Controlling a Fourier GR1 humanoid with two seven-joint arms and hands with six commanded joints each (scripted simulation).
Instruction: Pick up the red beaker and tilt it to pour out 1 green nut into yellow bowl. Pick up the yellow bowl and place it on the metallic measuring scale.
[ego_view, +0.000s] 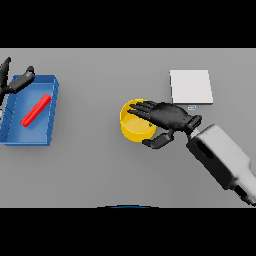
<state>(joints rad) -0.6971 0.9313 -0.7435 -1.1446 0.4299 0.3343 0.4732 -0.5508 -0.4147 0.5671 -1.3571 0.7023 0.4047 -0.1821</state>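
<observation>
The right hand (167, 117) lies over the right side of the yellow bowl (131, 125) at the centre of the frame, fingers stretched left across the rim and the thumb curled beneath against the bowl's near outer wall, but it is still open around the rim, not yet gripping it, the arm running off to the lower right. A small green speck, likely the green nut (150, 123), shows inside the bowl just under the fingers. The metallic measuring scale (190, 86), a pale square plate, sits up and to the right of the bowl, near but not touching, and just above the wrist; the carry would therefore go up-right across a short gap, and the right hand is plainly the nearer one. The left hand (17, 81) rests at the upper left edge, over the corner of the blue tray (30, 137), its fingers relaxed and holding nothing. In that tray lies the red beaker (36, 110), its long axis slanting from lower left to upper right.
</observation>
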